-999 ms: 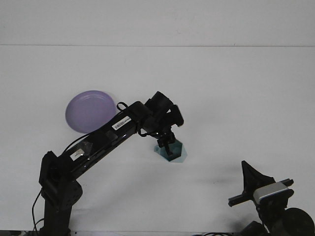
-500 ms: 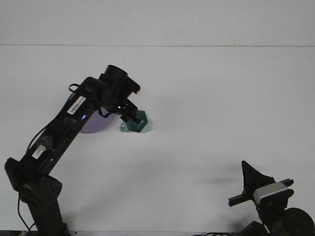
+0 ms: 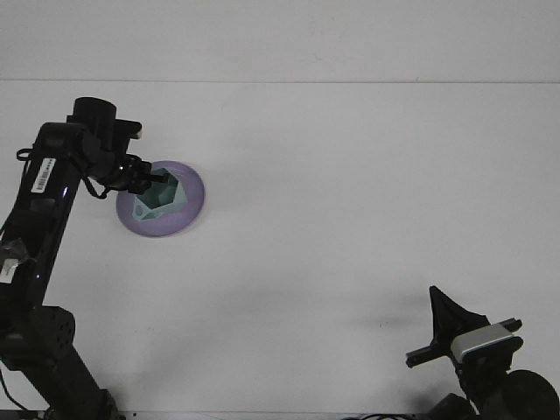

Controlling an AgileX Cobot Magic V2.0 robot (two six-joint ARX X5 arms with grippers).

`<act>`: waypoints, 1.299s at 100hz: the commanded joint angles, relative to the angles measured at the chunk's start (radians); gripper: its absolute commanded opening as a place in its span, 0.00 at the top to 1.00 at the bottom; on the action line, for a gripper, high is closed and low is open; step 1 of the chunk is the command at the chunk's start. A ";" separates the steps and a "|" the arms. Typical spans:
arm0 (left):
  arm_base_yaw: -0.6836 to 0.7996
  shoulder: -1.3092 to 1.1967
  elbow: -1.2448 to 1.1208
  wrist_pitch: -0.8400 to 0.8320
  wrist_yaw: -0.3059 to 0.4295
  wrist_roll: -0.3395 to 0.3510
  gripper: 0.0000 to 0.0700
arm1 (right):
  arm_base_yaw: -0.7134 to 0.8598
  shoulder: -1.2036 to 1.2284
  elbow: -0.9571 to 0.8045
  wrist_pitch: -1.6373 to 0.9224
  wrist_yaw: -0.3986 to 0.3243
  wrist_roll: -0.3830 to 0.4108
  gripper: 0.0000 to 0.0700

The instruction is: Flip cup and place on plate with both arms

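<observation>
A pale teal faceted cup [image 3: 158,200] rests over the purple plate [image 3: 187,210] at the left of the white table. My left gripper [image 3: 147,180] reaches in from the left and is shut on the cup's rim. The cup's opening faces up and toward the camera. My right gripper [image 3: 448,325] sits at the bottom right, far from the cup and plate, with its dark fingers closed and nothing between them.
The left arm [image 3: 39,219] rises along the left edge of the view. The right arm's base [image 3: 490,385] fills the bottom right corner. A line [image 3: 350,82] marks the table's far edge against the wall.
My left gripper has carried the cup from the table's middle up and left, and it is now over the plate. The right arm has stayed still.
</observation>
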 commanded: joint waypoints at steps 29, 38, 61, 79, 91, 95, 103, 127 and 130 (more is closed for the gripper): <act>0.051 0.089 0.025 0.013 -0.031 -0.023 0.98 | 0.006 0.000 0.003 0.009 0.000 0.022 1.00; 0.055 0.121 0.025 0.026 -0.045 -0.026 0.98 | 0.006 0.000 0.003 0.008 0.000 0.022 1.00; 0.064 0.194 0.025 0.062 -0.046 -0.030 0.98 | 0.006 0.000 0.003 0.008 0.000 0.022 1.00; 0.064 0.221 0.025 0.069 -0.045 -0.029 0.98 | 0.006 0.000 0.003 0.008 0.000 0.022 1.00; 0.064 0.221 0.025 0.091 -0.032 -0.029 0.69 | 0.006 0.000 0.003 0.008 0.000 0.022 1.00; 0.064 0.220 0.026 0.092 -0.026 -0.029 0.50 | 0.006 0.000 0.003 0.008 0.000 0.023 1.00; 0.064 0.217 0.027 0.092 -0.026 -0.031 0.33 | 0.006 0.000 0.003 0.008 0.000 0.023 1.00; 0.064 0.162 0.135 0.063 -0.026 -0.064 0.34 | 0.006 0.000 0.003 0.011 0.000 0.021 1.00; 0.064 0.145 0.155 0.060 -0.026 -0.068 0.34 | 0.006 0.000 0.003 0.015 0.000 0.021 1.00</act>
